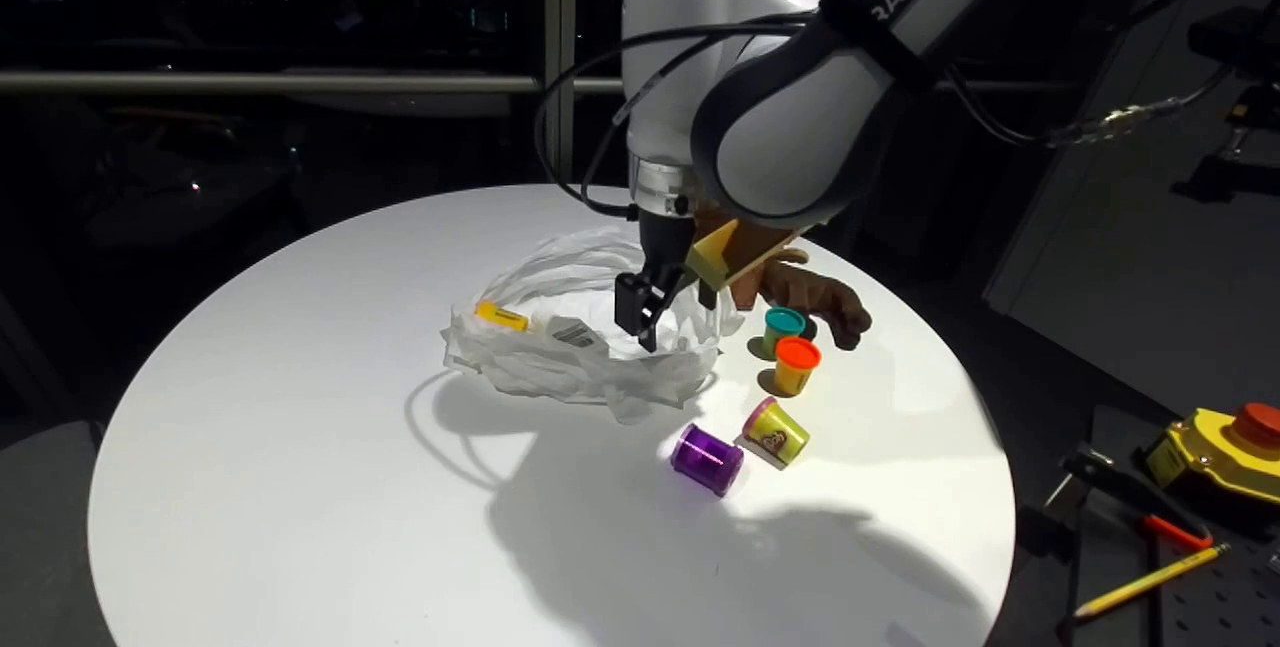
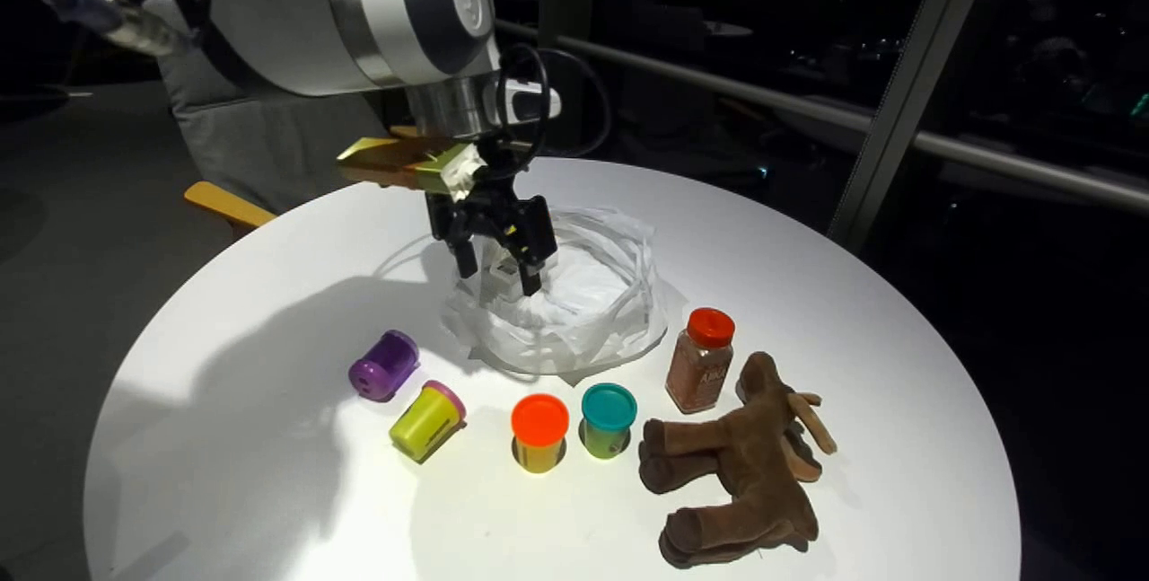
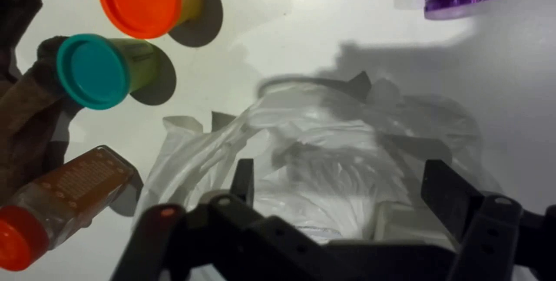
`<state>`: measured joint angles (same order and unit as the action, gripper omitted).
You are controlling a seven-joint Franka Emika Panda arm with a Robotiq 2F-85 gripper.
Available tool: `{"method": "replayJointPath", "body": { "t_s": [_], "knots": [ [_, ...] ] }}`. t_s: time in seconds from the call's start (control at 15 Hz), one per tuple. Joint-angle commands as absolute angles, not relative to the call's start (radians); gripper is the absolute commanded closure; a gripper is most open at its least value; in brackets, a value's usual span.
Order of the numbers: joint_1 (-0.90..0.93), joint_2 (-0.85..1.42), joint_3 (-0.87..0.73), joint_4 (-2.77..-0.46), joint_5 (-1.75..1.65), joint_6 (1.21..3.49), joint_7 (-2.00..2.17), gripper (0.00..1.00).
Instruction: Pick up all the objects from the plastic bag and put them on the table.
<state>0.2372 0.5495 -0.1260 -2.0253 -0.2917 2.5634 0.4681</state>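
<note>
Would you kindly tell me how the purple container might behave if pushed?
The purple container would probably roll, being round and lying on its side. Its glossy surface may prove slippery, and its smooth wall suggests it is fairly stiff.

plastic bag [image 2: 574,343] open from above; red-capped bottle [image 2: 700,370] stands just beside.

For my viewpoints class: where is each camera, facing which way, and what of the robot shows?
Exterior view: off-robot, facing down across the table, purple tub nearest on it; arm at upper right.
Exterior view: likewise, toy animal nearest; arm at upper left.
Wrist view: on the arm, facing down onto the plastic bag; fingers show.
Both exterior views share gripper and plastic bag.
</note>
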Motion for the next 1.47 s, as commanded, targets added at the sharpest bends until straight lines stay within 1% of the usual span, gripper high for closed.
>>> {"method": "replayJointPath", "body": {
  "t_s": [0.0,0.27,0.53,1.0,1.4],
  "knots": [
    [0.169,0.605,-0.089,-1.934,-0.193,2.611,0.394,0.0],
    [0.137,0.678,-0.062,-1.837,-0.109,2.655,0.347,0.0],
    [0.176,0.766,-0.054,-1.713,-0.089,2.651,0.351,0.0],
    [0.271,0.921,-0.124,-1.502,-0.127,2.615,0.384,0.0],
    [0.257,0.967,-0.163,-1.42,-0.112,2.616,0.382,0.0]
  ]
}}
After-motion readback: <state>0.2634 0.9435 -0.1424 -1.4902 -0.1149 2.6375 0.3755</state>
